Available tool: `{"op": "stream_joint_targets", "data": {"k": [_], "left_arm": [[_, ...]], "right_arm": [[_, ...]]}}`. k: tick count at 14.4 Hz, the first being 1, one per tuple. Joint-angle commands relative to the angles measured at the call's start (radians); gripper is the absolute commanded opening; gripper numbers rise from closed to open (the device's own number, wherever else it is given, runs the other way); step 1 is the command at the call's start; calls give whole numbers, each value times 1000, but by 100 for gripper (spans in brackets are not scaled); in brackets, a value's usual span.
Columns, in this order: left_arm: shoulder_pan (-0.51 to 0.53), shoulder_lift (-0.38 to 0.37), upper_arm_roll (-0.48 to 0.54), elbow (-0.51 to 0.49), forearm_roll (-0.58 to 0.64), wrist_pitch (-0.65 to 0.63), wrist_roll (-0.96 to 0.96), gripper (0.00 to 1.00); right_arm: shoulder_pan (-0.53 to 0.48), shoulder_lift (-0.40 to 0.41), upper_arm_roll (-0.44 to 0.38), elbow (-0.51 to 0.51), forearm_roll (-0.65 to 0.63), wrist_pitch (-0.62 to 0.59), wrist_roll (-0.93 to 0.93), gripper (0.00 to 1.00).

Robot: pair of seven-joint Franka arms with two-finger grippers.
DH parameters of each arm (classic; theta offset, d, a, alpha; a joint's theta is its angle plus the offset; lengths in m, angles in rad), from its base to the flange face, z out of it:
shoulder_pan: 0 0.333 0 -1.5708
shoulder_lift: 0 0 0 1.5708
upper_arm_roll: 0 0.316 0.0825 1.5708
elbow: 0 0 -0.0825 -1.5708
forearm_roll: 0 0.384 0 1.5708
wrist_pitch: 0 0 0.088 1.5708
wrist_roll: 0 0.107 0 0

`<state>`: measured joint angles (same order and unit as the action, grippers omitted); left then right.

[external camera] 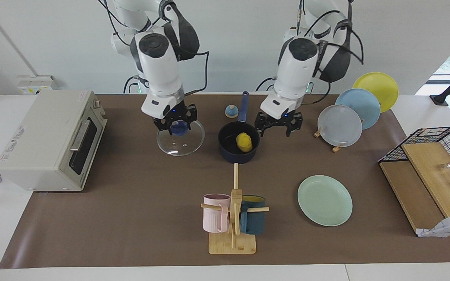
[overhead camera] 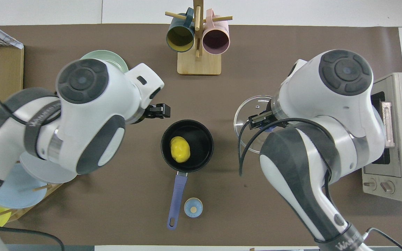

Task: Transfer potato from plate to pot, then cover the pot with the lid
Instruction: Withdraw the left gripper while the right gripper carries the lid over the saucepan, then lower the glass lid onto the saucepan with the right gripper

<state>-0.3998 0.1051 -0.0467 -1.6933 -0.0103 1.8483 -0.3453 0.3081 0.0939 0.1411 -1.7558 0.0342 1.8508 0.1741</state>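
Right gripper [external camera: 177,125] pinches the lid's [external camera: 181,141] blue knob, the glass raised beside the pot [external camera: 238,147]; left gripper [external camera: 279,125] hangs spread over the bench just beside the pot's rim. Only the overhead view shows the potato [overhead camera: 180,149] lying with its long axis running away from the robots, and "WANKE" lettering on an arm band. The pot's handle points toward the robots. Farther out sits the plate [external camera: 325,200].

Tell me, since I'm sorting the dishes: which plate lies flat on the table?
The mint-green plate, alone on the mat beside the mug rack. The grey, blue and yellow plates all stand upright in a wooden holder.
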Motion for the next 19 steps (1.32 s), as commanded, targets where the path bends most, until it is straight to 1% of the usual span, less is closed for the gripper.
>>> {"op": "stream_joint_targets", "data": {"k": [1,3,4,6,8,11,14,15,19], "left_arm": [[131,-34,1,79,-22,-121,193,100],[220,-56,1,96,-14,-150,294,100],[260,-64,-1,96,-11,-155,343,100],[324,-74,1,96,-11,-201,435,100],[363,-76,1,98,-10,-241,488,100],[368,-77,4,116,-8,-276,486,100],[368,-64,1,211,-8,-371,483,100],[369,-62,1,219,-7,-389,482,100],[363,-77,1,219,16,-393,463,100]], "right_arm": [[121,38,2,71,1,24,196,0],[225,125,2,180,-39,25,350,0],[250,153,2,209,-68,39,411,0],[288,188,2,205,-88,76,432,0],[333,219,2,203,-108,105,455,0],[316,239,0,188,-120,136,458,0],[295,242,0,174,-100,139,458,0],[296,241,0,162,-100,137,458,0],[301,222,2,110,-93,159,469,0]]}}
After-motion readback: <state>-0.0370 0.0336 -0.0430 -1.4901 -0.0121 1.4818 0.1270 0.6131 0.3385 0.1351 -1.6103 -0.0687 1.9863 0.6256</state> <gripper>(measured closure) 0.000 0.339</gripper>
